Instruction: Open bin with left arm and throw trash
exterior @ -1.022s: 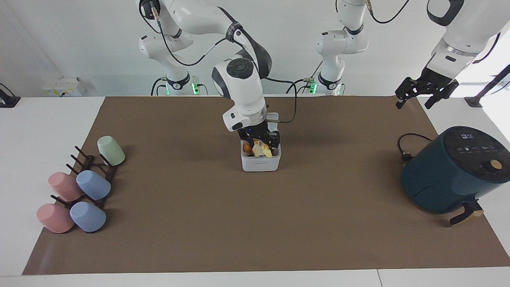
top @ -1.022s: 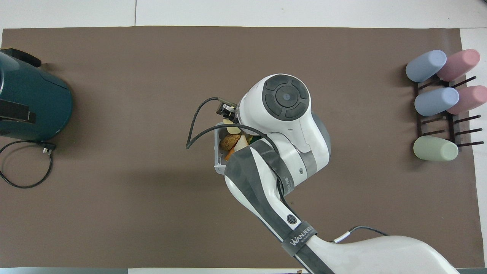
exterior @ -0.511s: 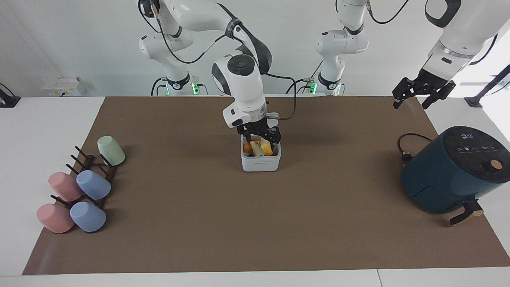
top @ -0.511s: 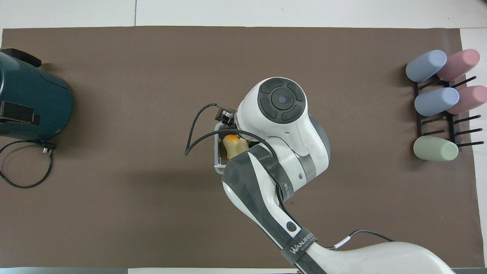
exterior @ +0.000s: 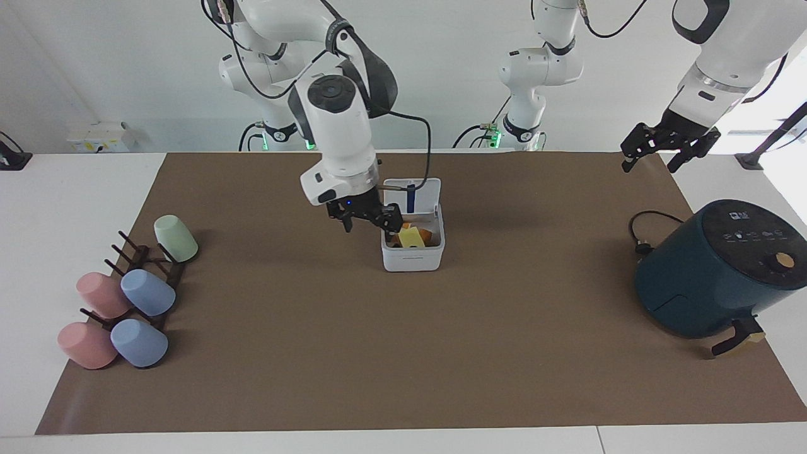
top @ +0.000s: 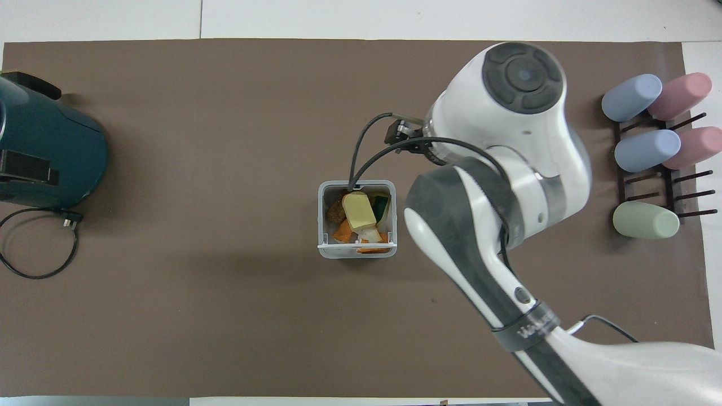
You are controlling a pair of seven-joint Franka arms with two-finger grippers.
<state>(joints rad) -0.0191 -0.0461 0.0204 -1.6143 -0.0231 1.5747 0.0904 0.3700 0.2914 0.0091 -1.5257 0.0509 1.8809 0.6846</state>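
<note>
The white bin (exterior: 413,260) stands on the brown mat with its lid (exterior: 419,192) up, the blue stripe showing inside it. Trash lies in it: a pale yellow block (exterior: 412,238) on top, with orange pieces (exterior: 429,236) beside it. In the overhead view the bin (top: 322,225) holds the yellow block (top: 359,210), orange pieces (top: 343,231) and a brown piece. My right gripper (exterior: 369,224) is open and empty, well above the mat beside the bin, toward the right arm's end. My left gripper (exterior: 649,165) is open, raised over the mat's corner at the left arm's end.
A dark teal air fryer (exterior: 712,271) (top: 45,158) with a black cord (exterior: 649,233) sits at the left arm's end. A rack of pastel cups (exterior: 126,296) (top: 654,152) sits at the right arm's end.
My right gripper has come up out of the bin and moved sideways toward the right arm's end, leaving the food pieces in the bin. The left arm has barely moved.
</note>
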